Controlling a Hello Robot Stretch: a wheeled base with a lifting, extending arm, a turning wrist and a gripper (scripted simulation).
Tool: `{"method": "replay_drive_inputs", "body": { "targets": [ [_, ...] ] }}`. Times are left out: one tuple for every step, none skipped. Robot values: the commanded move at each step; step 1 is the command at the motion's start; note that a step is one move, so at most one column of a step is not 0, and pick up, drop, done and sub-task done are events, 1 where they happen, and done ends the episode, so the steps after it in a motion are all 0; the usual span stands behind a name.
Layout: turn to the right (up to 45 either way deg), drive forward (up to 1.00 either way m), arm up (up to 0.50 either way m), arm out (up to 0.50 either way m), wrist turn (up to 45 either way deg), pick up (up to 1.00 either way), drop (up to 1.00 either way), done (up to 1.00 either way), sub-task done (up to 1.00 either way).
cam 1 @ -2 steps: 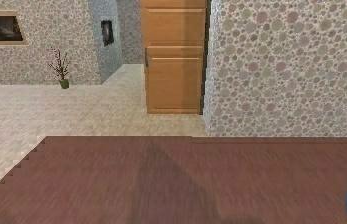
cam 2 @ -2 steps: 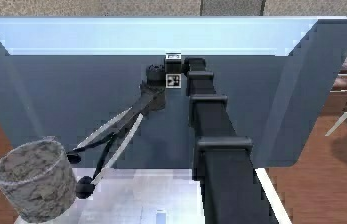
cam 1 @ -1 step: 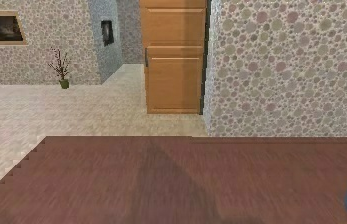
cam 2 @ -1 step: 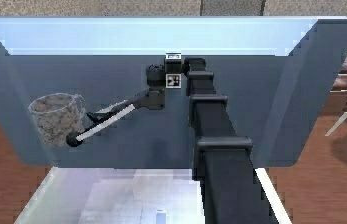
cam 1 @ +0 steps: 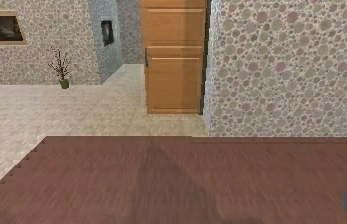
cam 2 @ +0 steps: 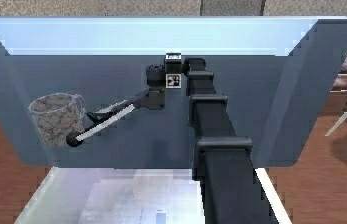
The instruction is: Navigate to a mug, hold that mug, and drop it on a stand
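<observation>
Although its kind cannot be made out, a broad blue-grey slab [cam 2: 101,60] is seen across most of the arm side view, with a paler band along its far edge and its far left corner reaching the picture's side. The dark arm [cam 2: 221,150] is shown rising from the bottom edge across the slab's right half, and part of the slab is hidden behind it. A white surface [cam 2: 111,200] is cut off by the bottom edge below the slab's near edge. A pale, speckled, see-through mug [cam 2: 56,112] is placed near the slab's left edge, and the gripper [cam 2: 76,138] is seen at its lower right side. With the slab behind both, it cannot be told whether the mug is held or merely stands there. In the forward view, a speckled wall [cam 1: 281,70] is shown at the right, a reddish wooden floor [cam 1: 131,175] along the bottom, and a wooden door [cam 1: 174,55] at the middle. A framed picture [cam 1: 1,28] is cut off at the top left corner, and a small potted plant [cam 1: 60,68] is set by the far wall.
</observation>
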Motion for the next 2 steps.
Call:
{"method": "replay_drive_inputs", "body": {
  "targets": [
    [0.0, 0.00, 0.00, 0.00, 45.0, 0.00, 0.00, 0.00, 0.00],
    [0.0, 0.00, 0.00, 0.00, 0.0, 0.00, 1.00, 0.00, 0.00]
  ]
}}
